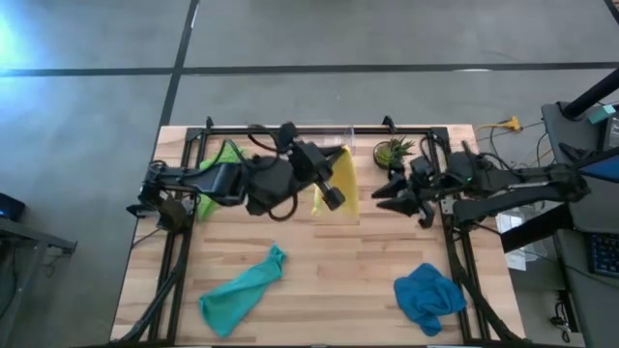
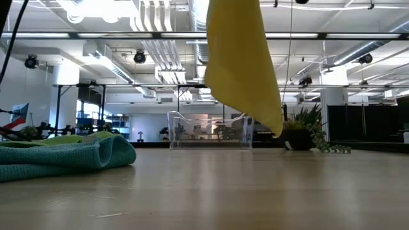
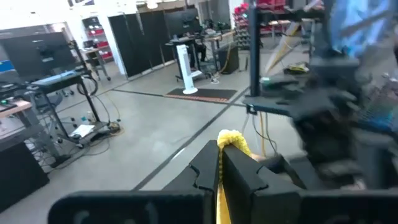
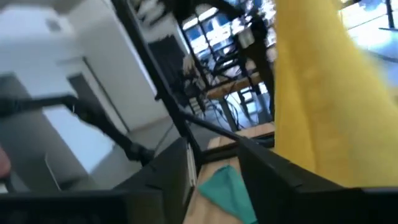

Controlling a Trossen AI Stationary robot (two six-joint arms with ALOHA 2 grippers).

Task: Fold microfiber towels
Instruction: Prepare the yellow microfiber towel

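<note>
A yellow towel (image 1: 343, 174) hangs in the air over the table's middle, held by my left gripper (image 1: 333, 199), which is shut on it. In the low view the yellow towel (image 2: 241, 64) ends well above the tabletop. My right gripper (image 1: 385, 197) stands open just right of it with nothing between its fingers. A lime green towel (image 1: 226, 155) lies under the left arm. The teal towel (image 1: 242, 288) lies crumpled at the near left and the blue towel (image 1: 428, 295) at the near right. My left gripper pinches the yellow towel's upper edge between its two fingers (image 3: 245, 177), and a small bunch of cloth (image 3: 231, 139) sticks out past the tips. The fingers lie about level, coming from the table's left. The towel hangs slack below them, clear of the table.
A small potted plant (image 1: 393, 150) stands at the far right, close to the right gripper. A clear plastic box (image 2: 209, 131) sits at the far edge. Black frame rails (image 1: 184, 242) run along the table's left and right sides. Bare wood lies between the teal and blue towels.
</note>
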